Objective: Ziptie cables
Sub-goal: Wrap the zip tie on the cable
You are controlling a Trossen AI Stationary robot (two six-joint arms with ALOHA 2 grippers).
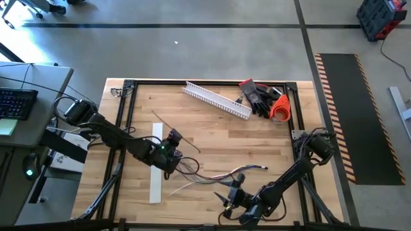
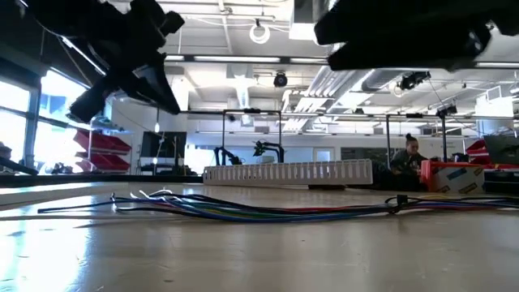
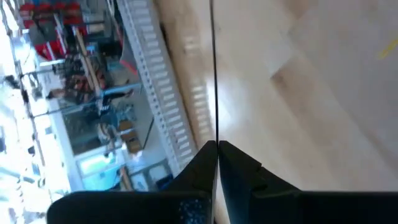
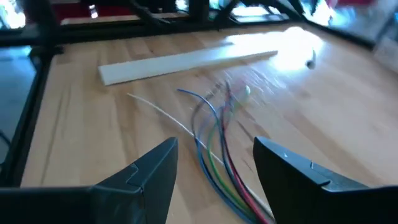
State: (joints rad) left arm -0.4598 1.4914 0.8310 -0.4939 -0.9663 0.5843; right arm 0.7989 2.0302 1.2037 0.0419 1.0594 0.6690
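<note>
From above I see the wooden table (image 1: 257,138) inside its dark frame, both arms reaching in from opposite sides. My left arm comes in from the left side, its left gripper (image 1: 173,136) raised over the middle of the table beside the flat white strip (image 1: 156,163); its wrist camera shows the two fingers pressed together on a thin dark ziptie (image 3: 214,74) that runs straight out from the tips. My right arm sits at the near right, the right gripper (image 1: 232,196) raised by the front edge with its fingers spread apart and nothing between them. The white slotted channel (image 1: 217,99) lies slantwise near the far edge, with dark gloves (image 1: 257,96) and an orange item (image 1: 280,108) just beside its right end. The cables (image 1: 221,173) lie loose on the wood between the two grippers, fanned at one end near the strip; in the right wrist view blue, green and red strands curve toward that gripper.
</note>
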